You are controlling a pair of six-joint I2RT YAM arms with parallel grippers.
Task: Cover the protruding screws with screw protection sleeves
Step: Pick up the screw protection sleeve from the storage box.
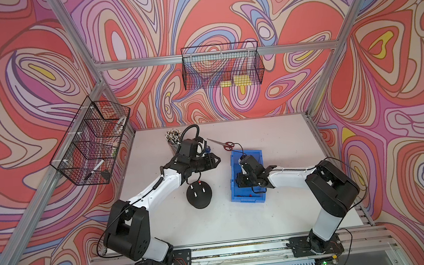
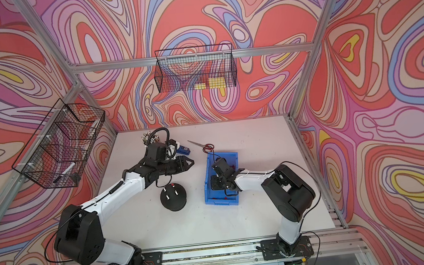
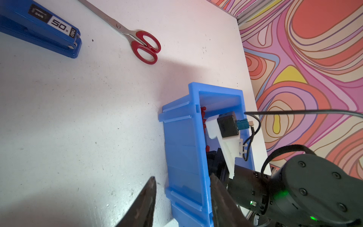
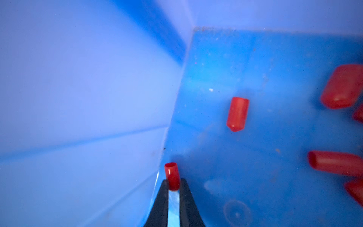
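Note:
My right gripper (image 4: pixel 173 181) is down inside the blue bin (image 1: pixel 248 200), shut on one red screw protection sleeve (image 4: pixel 172 175) close to the bin wall. The sleeve's open end points away from the fingers. Several more sleeves (image 4: pixel 237 114) lie loose on the bin floor, and some show along the wall (image 3: pixel 203 116). The protruding screws (image 1: pixel 204 191) stand on a black round base (image 1: pixel 198 199) left of the bin. A small red cap (image 1: pixel 199 182) shows at the base's far side. My left gripper (image 1: pixel 219 160) hangs open and empty above the table, beyond the base and beside the bin (image 3: pixel 184 147).
Red-handled scissors (image 1: pixel 226 145) and a blue stapler (image 3: pixel 39 27) lie behind the bin. A cup of pencils (image 1: pixel 173 137) stands at the back left behind my left arm. Wire baskets hang on the left wall (image 1: pixel 92 142) and back wall (image 1: pixel 221 65).

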